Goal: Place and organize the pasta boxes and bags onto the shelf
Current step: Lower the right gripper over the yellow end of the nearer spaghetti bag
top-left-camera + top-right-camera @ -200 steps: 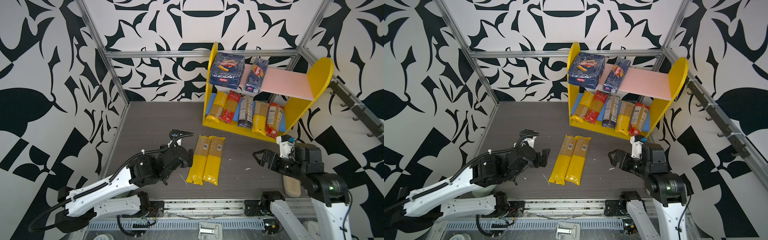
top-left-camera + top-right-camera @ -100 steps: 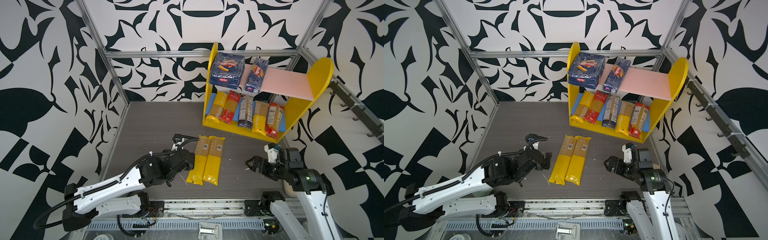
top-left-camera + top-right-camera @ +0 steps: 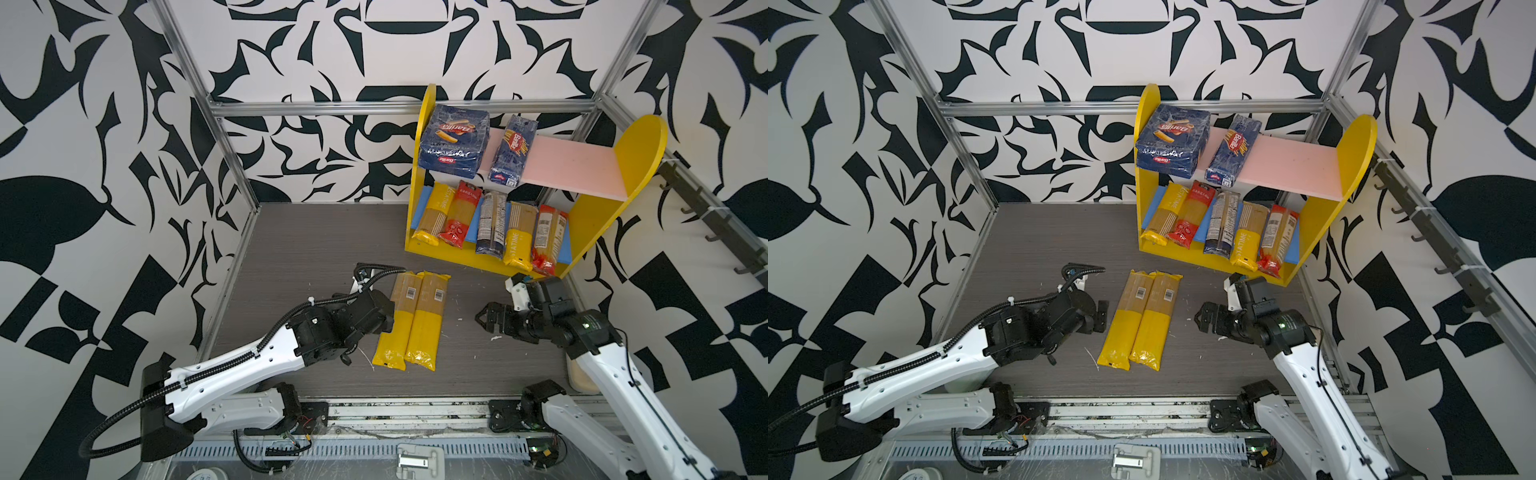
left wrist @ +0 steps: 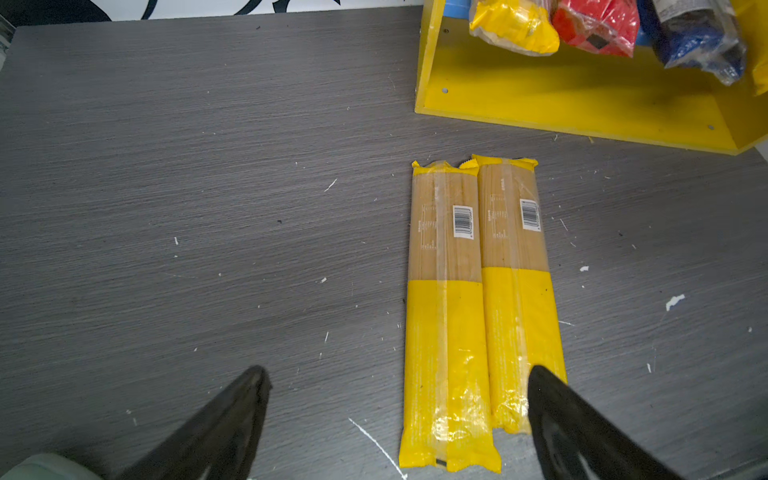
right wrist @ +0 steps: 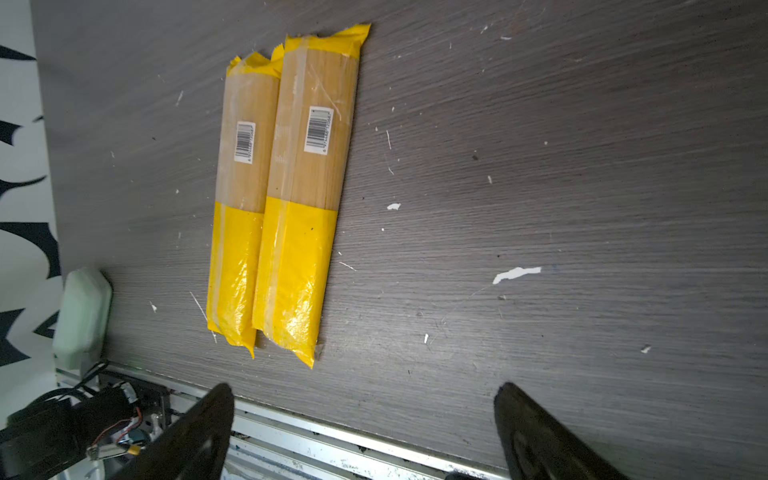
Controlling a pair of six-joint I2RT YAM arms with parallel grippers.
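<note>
**Two bags outstanding on the tabletop; both grippers empty**

The shelf (image 3: 640, 141) is found at the far right corner of the tabletop (image 3: 316, 249). On its pink upper board (image 3: 582, 166) the wide rigatoni box (image 3: 453, 141) and the narrow spaghetti box (image 3: 512, 149) are laid flat at the end nearer the tabletop's middle. The rest of that board is bare.

On the blue lower board (image 3: 424, 195) five bags (image 3: 490, 222) are ranged side by side, lengthwise front to back. Their front ends overhang the yellow base (image 4: 582, 95). This arrangement is judged to suit their long, narrow form. Little spare width is seen on that tier.

Two yellow-ended bags (image 3: 424, 328) lie flat between the tabletop's middle and its near edge. They touch along their length, with barcodes upward and clear ends toward the shelf.

The left gripper (image 4: 397, 372) is held well above the tabletop, just beside the nearer bag (image 3: 1121, 328), with its jaws spread fully and nothing held. No contact is seen in a top view. The right gripper (image 3: 485, 318) is stationed on the pair's other side, apart from it. Its jaws are equally wide and empty, and are turned toward the bags.

The step in hand is judged to be the pick-up of one bag. Because the two are pressed together, no gap is offered for a finger between them. It is judged that the second bag may be dragged along. The bare part of the upper board is considered the likeliest room for both.
</note>
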